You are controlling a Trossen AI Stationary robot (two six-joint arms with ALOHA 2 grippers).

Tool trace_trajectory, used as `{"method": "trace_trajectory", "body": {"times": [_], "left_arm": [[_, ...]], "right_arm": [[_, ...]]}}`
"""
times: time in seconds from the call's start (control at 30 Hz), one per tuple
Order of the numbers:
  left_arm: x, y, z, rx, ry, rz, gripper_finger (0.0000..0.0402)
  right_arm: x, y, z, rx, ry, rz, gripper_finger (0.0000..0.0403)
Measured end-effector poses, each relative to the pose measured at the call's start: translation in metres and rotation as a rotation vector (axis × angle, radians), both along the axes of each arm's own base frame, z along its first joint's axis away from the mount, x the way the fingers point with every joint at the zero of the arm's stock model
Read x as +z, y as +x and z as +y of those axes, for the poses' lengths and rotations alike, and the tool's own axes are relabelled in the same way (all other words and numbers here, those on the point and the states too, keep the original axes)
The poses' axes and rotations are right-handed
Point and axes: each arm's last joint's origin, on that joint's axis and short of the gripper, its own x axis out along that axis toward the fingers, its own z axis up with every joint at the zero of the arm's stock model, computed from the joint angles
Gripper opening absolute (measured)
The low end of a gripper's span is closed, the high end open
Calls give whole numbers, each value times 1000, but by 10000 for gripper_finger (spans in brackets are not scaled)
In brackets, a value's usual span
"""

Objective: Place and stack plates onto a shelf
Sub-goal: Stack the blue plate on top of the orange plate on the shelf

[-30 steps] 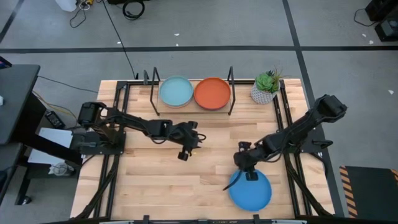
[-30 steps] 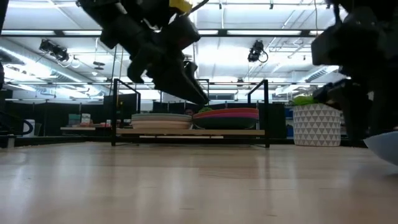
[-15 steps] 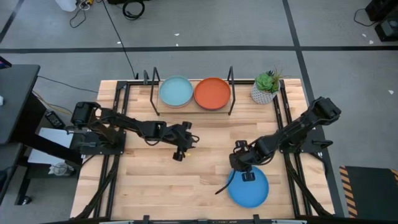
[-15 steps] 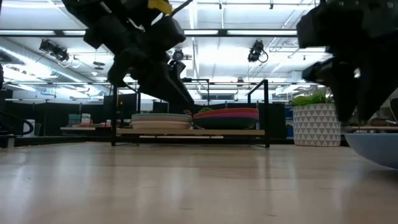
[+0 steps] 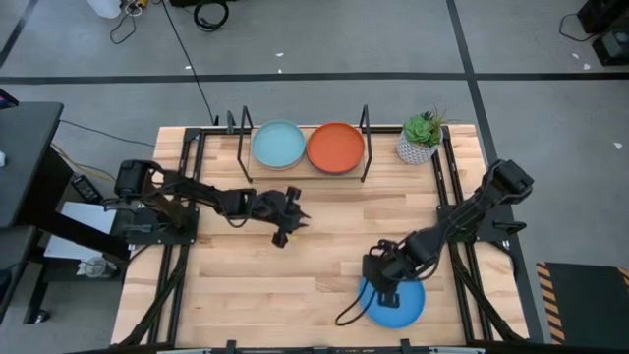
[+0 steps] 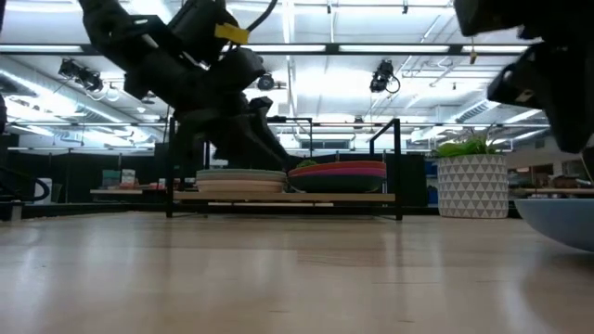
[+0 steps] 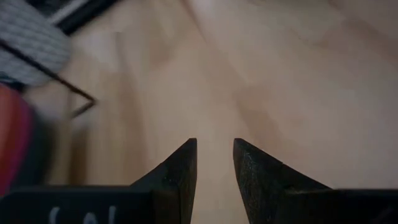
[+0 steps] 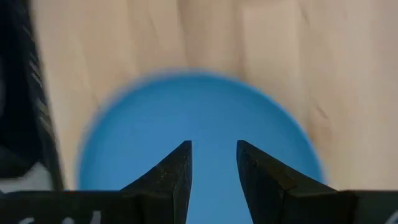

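The right gripper, fingers slightly parted and empty, hangs over the blue plate near the table's front edge, while the left gripper, apparently just as narrowly parted, hovers mid-table before the shelf stacked with plates.

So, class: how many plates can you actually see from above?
3. A turquoise plate and an orange plate top two stacks on the shelf; a blue plate lies under the right gripper. Stacked plates beneath are hidden.
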Motion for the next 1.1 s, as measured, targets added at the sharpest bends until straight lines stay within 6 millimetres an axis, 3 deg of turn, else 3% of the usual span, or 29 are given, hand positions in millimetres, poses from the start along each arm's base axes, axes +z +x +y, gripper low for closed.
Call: {"method": "trace_trajectory", "body": {"times": [0.17,0.43,0.7,1.1], "left_arm": [[2,1,17,52,-7,-36,111],[3,0,38,167,-80,-52,111],[1,-3,54,257,-141,-44,111],[-1,-5,55,272,-157,-18,111]], "right_arm": [[-5,21,31,43,-8,-44,132],[-16,41,76,135,-38,42,132],[-15,52,100,29,-43,111,140],[-31,51,126,-157,-155,344,174]]}}
